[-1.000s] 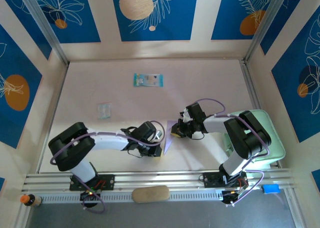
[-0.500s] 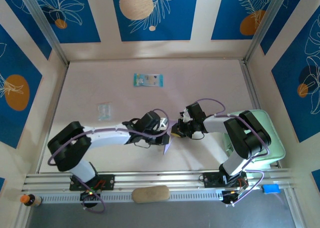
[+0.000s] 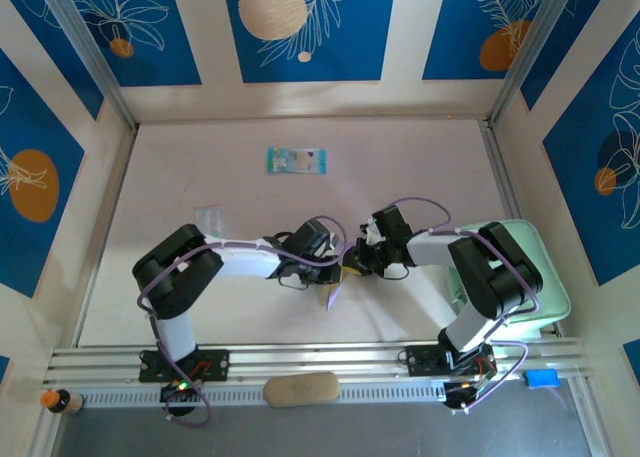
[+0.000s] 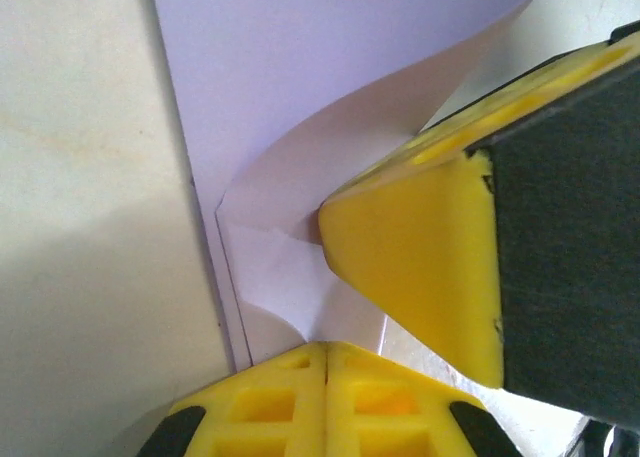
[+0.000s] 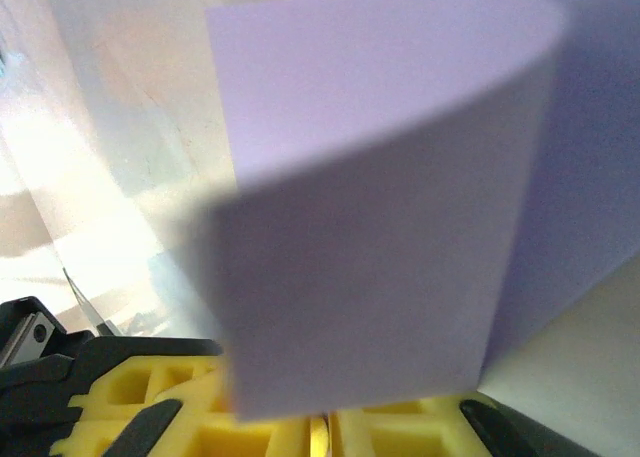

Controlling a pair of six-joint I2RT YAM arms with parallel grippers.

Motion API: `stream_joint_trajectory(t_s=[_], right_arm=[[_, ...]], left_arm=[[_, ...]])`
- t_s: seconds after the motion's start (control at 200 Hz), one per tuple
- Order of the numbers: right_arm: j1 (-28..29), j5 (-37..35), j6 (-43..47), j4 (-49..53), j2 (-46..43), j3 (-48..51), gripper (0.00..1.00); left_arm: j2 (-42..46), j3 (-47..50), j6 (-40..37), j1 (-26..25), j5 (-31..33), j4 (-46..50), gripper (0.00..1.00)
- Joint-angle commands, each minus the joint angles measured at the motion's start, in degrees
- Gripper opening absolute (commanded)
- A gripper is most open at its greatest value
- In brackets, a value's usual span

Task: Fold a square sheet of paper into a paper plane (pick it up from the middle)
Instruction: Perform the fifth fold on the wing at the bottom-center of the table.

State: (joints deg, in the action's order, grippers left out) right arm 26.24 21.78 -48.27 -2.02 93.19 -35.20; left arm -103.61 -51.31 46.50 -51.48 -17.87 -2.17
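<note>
Folding step in hand: the thin pale lilac square sheet of paper (image 4: 300, 77) lies on the pale surface (image 3: 420, 167) between the arms, with one flap curled up. The left tool (image 4: 325, 352) is closed and empty at the crease. The right tool (image 5: 322, 422) seems to pinch the flap. The next move calls for laying this flap flat and pressing its crease.

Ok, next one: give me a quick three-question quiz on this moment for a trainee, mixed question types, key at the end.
1. What colour is the tray beside the right arm?
2. True or false: the left gripper is open.
3. The right gripper grips: A the tray, B the sheet, C nothing.
Key: 1 mint green; 2 false, its fingers are shut together; 3 B.
</note>
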Motion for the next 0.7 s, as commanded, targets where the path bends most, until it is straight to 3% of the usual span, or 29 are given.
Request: stream_joint_trajectory(t_s=[0.0,0.285,0.395,0.695], right_arm=[[-0.36,-2.15,0.13,4.63,-2.8,0.84,0.13],[-0.89,-4.16,3.41,8.05,-13.84,1.42,0.15],[1.25,-2.68,3.28,6.26,-13.54,1.82,0.14],[10.22,-7.85,4.19,7.23,-8.25,-0.46,0.12]], left_arm=[[-1.22,4.11,-0.72,0.33,1.45,3.25,0.0],[2.15,11.39,-4.39,0.33,-5.42,1.8,0.0],[2.8,11.19,-4.75,0.29,-5.43,2.55,0.0],[2.6,10.38,-4.19,0.33,-5.52,2.67,0.0]])
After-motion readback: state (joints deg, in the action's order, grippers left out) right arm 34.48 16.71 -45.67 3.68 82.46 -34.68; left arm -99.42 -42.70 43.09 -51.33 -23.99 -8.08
